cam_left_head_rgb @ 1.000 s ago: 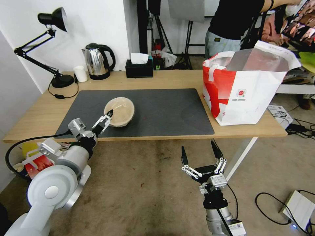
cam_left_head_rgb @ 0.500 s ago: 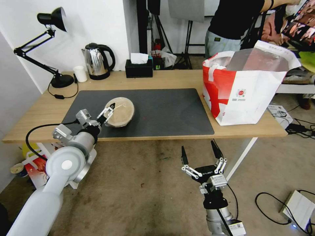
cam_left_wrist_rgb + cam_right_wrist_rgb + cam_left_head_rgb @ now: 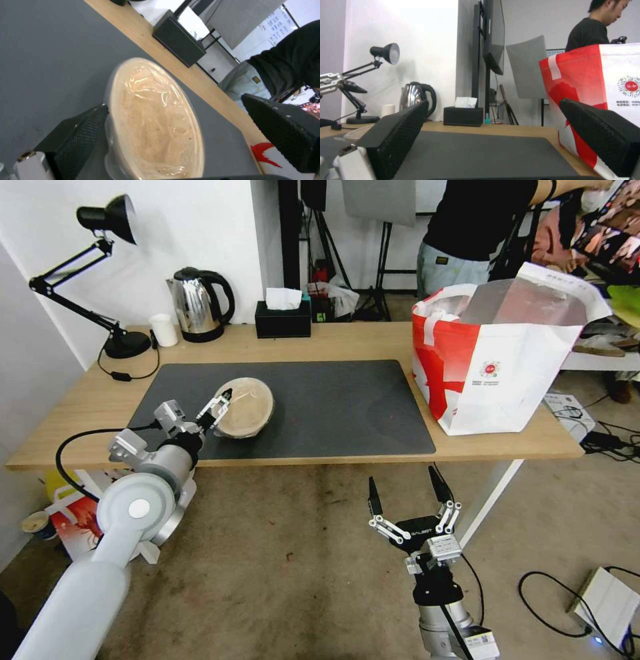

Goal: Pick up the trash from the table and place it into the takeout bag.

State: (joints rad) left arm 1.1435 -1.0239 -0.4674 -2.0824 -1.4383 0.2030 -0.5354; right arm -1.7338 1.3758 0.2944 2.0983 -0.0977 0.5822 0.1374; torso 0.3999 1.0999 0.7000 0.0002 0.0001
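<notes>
A beige bowl (image 3: pixel 244 407), covered in clear film, sat on the dark mat (image 3: pixel 347 400) on the desk (image 3: pixel 87 407). The left gripper (image 3: pixel 219 407) was at its near rim with fingers (image 3: pixel 83 125) spread wide, one beside the rim, one farther off. A good grasp probably meant closing squarely across the rim without tipping it. The takeout bag (image 3: pixel 497 373) stood well apart at the desk's right end. The right gripper (image 3: pixel 408 493) hung open in front of the desk edge.
</notes>
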